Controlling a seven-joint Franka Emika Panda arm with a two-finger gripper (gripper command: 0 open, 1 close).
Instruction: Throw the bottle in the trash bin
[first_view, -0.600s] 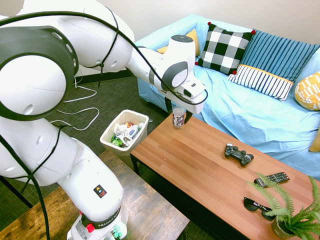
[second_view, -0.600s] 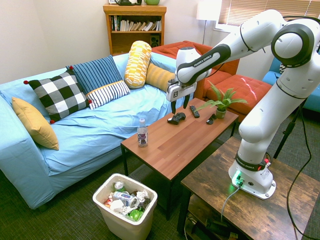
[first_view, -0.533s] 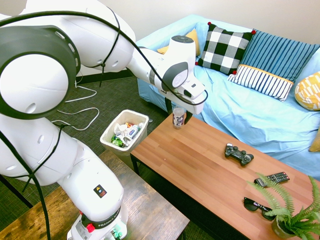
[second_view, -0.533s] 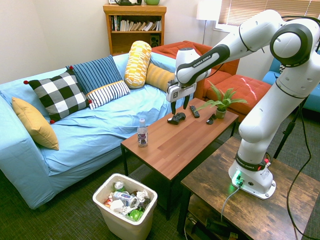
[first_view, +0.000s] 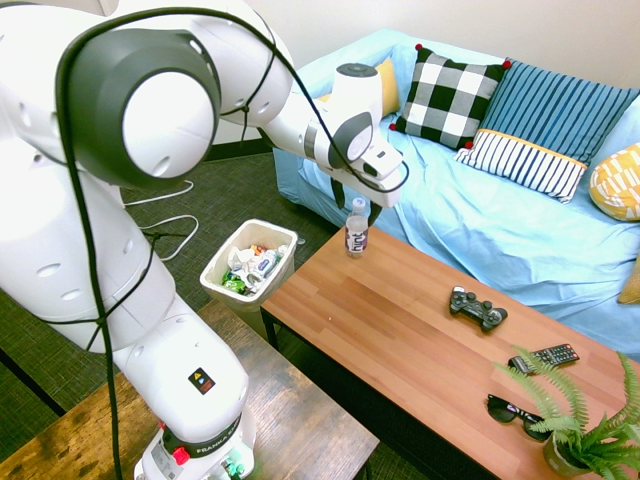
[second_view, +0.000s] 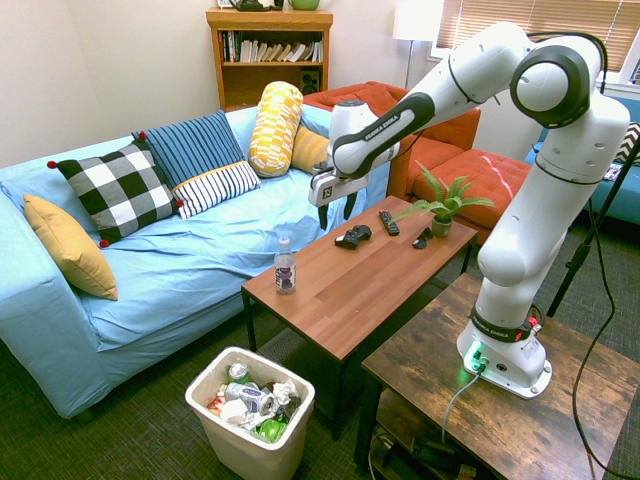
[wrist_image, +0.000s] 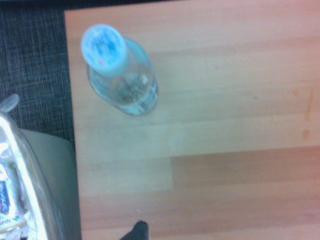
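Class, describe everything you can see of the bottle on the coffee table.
The bottle is small and looks like clear plastic, with a pale cap and a dark purple-and-white label around its body. It stands upright near the end of the coffee table closest to the trash bin. Only the tabletop touches it.

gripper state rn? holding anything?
Gripper: open, holding nothing; the bottle stands upright on the coffee table, apart from the fingers.
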